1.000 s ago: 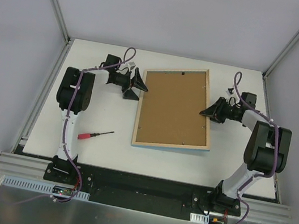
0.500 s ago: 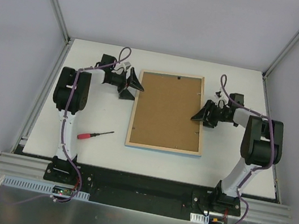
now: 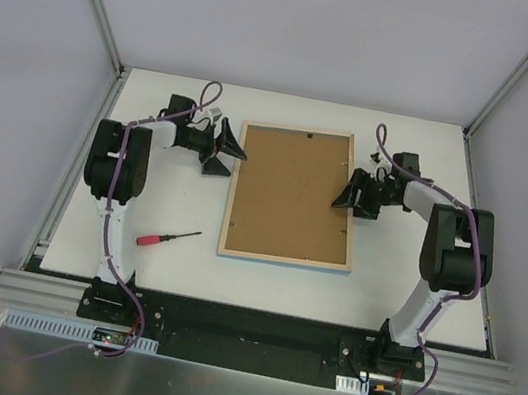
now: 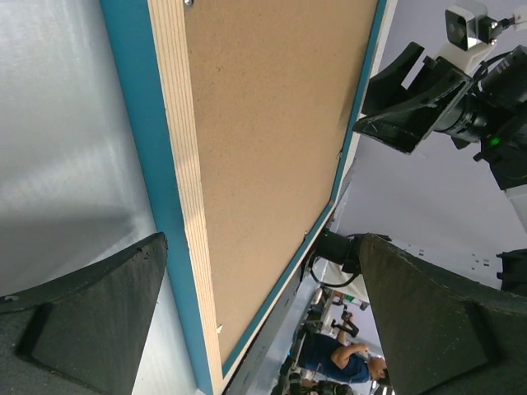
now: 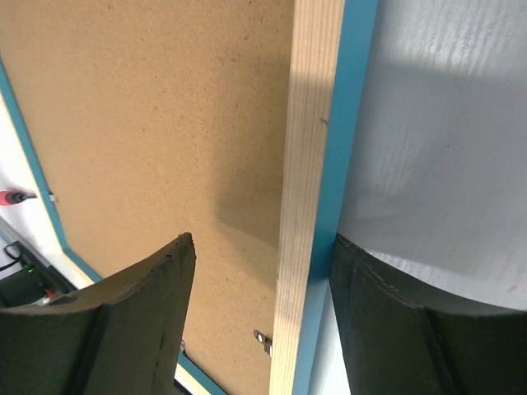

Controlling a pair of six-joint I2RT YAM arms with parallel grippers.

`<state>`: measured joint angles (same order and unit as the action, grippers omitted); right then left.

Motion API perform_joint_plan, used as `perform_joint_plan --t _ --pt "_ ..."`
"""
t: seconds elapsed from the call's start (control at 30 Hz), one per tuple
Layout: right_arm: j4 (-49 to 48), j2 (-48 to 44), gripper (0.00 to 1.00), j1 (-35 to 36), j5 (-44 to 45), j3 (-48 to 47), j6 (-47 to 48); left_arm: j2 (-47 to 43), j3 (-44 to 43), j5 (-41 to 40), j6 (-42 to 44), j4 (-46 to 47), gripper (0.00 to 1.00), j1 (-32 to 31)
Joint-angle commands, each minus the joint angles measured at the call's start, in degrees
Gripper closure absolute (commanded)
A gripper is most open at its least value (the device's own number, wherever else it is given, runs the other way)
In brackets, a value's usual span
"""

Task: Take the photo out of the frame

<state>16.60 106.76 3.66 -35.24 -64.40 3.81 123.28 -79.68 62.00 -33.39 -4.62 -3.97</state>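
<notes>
Brown backing board (image 3: 295,195) up, frame (image 5: 311,123) face-down, photo hidden.

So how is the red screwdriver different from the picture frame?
The screwdriver is small and thin with a red handle; the frame is a big flat rectangle lying brown back up. The screwdriver lies apart from both grippers; the frame has the open right gripper over its right edge and the open left gripper by its left edge. Both lie on the white table.

There is one frame (image 3: 233,187), one brown backing board (image 3: 293,194), one red-handled screwdriver (image 3: 167,237), one white table (image 3: 400,291) and two black grippers — one left gripper (image 3: 227,156) and one right gripper (image 3: 344,193)
</notes>
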Motion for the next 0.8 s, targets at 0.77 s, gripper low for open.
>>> perform_joint_plan --t 0.77 --pt "4.0 -28.2 0.04 20.1 32.0 -2.9 33.8 -34.2 5.1 -20.3 54.7 -40.3 0.01 10.3"
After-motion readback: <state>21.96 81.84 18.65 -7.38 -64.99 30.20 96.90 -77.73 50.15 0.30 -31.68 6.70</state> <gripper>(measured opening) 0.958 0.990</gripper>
